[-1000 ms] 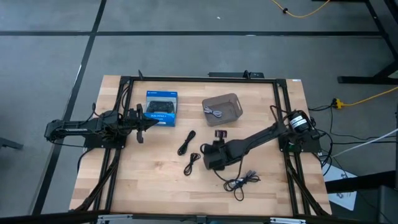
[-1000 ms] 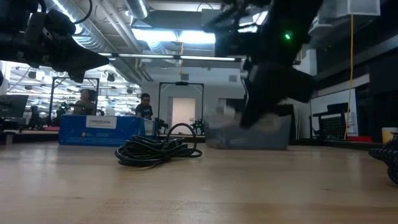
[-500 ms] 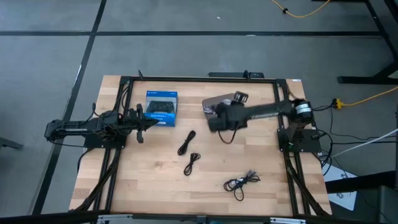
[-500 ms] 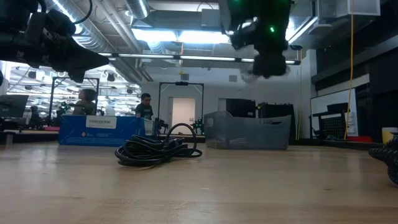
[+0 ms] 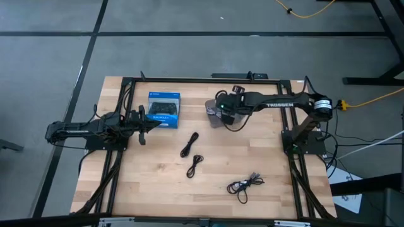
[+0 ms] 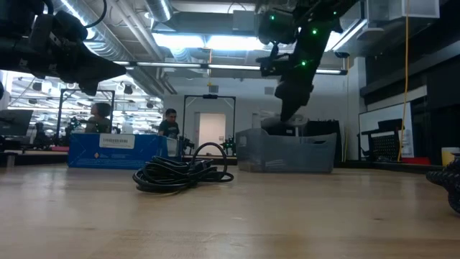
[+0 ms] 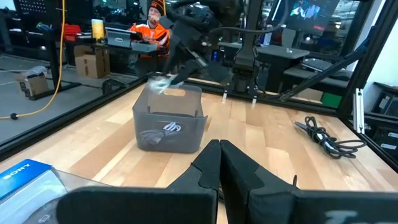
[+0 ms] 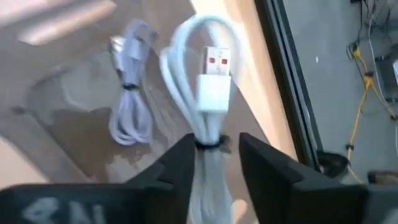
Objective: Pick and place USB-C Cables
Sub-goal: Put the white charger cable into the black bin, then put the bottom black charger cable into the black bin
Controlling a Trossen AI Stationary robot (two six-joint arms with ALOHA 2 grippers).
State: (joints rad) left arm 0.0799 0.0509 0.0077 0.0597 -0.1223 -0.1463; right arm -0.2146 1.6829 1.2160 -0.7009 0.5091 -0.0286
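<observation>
My right gripper (image 8: 211, 144) is shut on a white USB-C cable bundle (image 8: 208, 74) over the grey bin (image 5: 235, 112) at the table's far middle. In the low view it hangs just above the bin's rim (image 6: 287, 137). A second white cable bundle (image 8: 127, 112) lies on the bin's floor. Three black cable bundles lie on the table: two at the middle (image 5: 189, 144) (image 5: 194, 165) and one near the front right (image 5: 245, 184). My left gripper (image 5: 142, 123) waits shut at the left, beside the blue box (image 5: 164, 108). My right gripper pinches the white bundle at its tied middle (image 8: 205, 127) between its two fingers. The fingers point down into the bin and lie along the bundle. The looped end and the white plug (image 8: 214, 84) stick out past the fingertips. The bundle is clear of the bin's floor.
The blue box stands on the table left of the bin. A dark metal frame (image 5: 126, 101) runs along the table's edges. The black bundle (image 6: 183, 173) lies in front of the bin in the low view. People (image 7: 152, 28) show in the room beyond the table.
My right gripper has risen from the table's middle front and swung toward the far edge with the white bundle, then come down over the grey bin. The bundle has stayed in its fingers throughout.
</observation>
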